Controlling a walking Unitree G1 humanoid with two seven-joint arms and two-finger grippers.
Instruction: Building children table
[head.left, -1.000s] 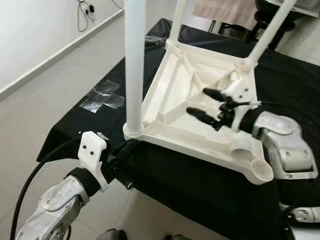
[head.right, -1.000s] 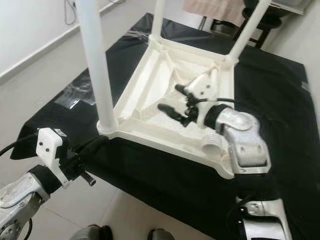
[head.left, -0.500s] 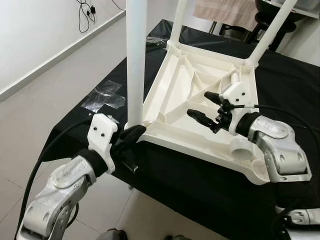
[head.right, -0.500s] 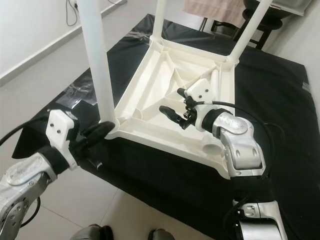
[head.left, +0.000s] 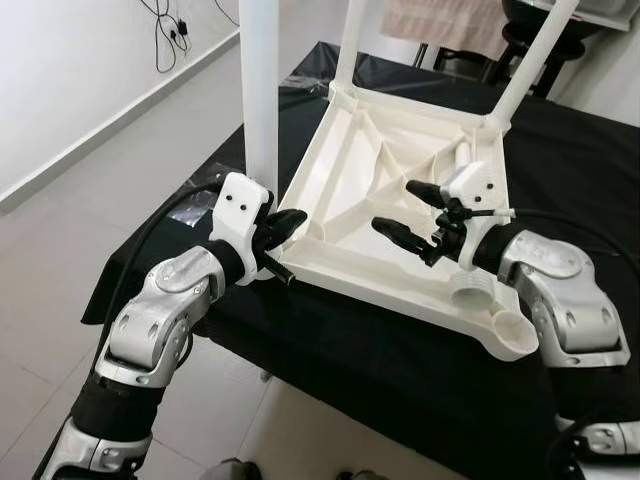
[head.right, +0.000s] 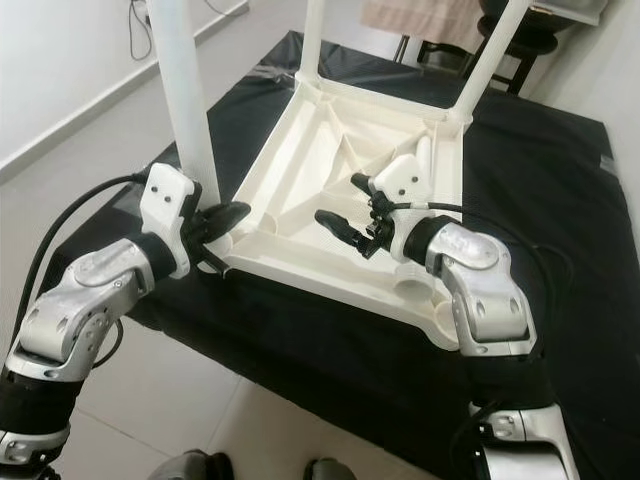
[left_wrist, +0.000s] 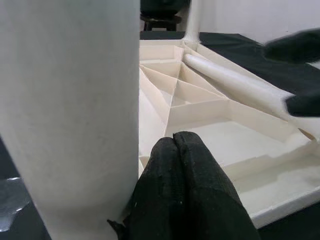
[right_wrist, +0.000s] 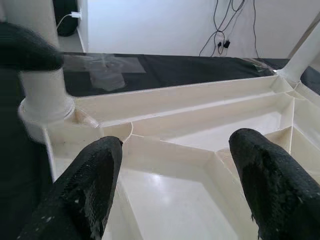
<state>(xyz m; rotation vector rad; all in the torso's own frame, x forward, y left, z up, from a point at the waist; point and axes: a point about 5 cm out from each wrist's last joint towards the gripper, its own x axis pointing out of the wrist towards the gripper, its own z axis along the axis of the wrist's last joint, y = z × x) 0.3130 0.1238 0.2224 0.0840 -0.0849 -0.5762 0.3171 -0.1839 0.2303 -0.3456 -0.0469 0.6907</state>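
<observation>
1. An empty screw socket (head.left: 474, 296) sits at the near right corner of the upturned white tabletop (head.left: 350, 190), which lies underside up on a black cloth (head.left: 400, 370).
2. The left gripper (head.left: 285, 222) reaches in from the near left, its two black fingers (left_wrist: 182, 185) pressed together and holding nothing, tips at the tabletop's near left rim just beside the near left leg (head.left: 258, 90).
3. The right gripper (head.left: 405, 210) hovers over the ribbed underside right of centre, fingers (right_wrist: 90, 175) spread wide and empty.
4. A loose leg (head.left: 458, 158) lies inside the tabletop, beneath the right gripper.
5. Two more legs stand at the far corners: far left leg (head.left: 352, 45), far right leg (head.left: 532, 55).
</observation>
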